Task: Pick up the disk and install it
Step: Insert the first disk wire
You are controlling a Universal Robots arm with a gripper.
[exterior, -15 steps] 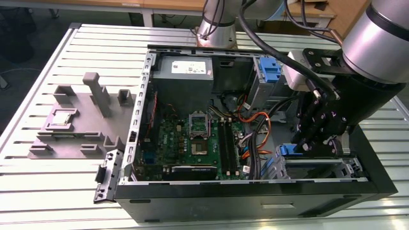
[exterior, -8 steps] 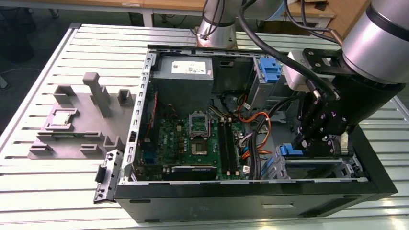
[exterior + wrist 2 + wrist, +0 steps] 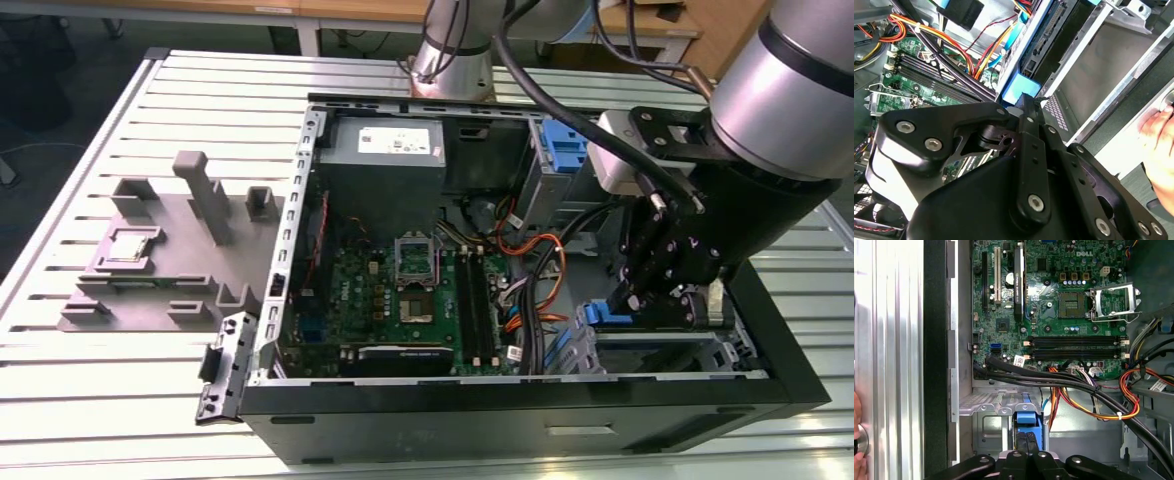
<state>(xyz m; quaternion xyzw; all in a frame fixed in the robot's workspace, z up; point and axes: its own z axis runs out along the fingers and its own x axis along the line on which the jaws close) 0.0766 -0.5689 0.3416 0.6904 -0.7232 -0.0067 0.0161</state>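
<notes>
Gripper [image 3: 1026, 439] points down into the case [image 3: 534, 405] — shut beside a blue tab.

The bench [image 3: 120, 400] is a pale metal top of long parallel slats. A black computer case [image 3: 534, 425] lies on its side on it with the open face up, and the claw [image 3: 641, 310] hangs inside one corner of that case. Well away from the claw, beyond the case's left wall, a grey moulded fixture [image 3: 200, 285] sits on the slats just beside the case. It has upright posts, and a small square chip [image 3: 130, 245] lies in one recess.
</notes>
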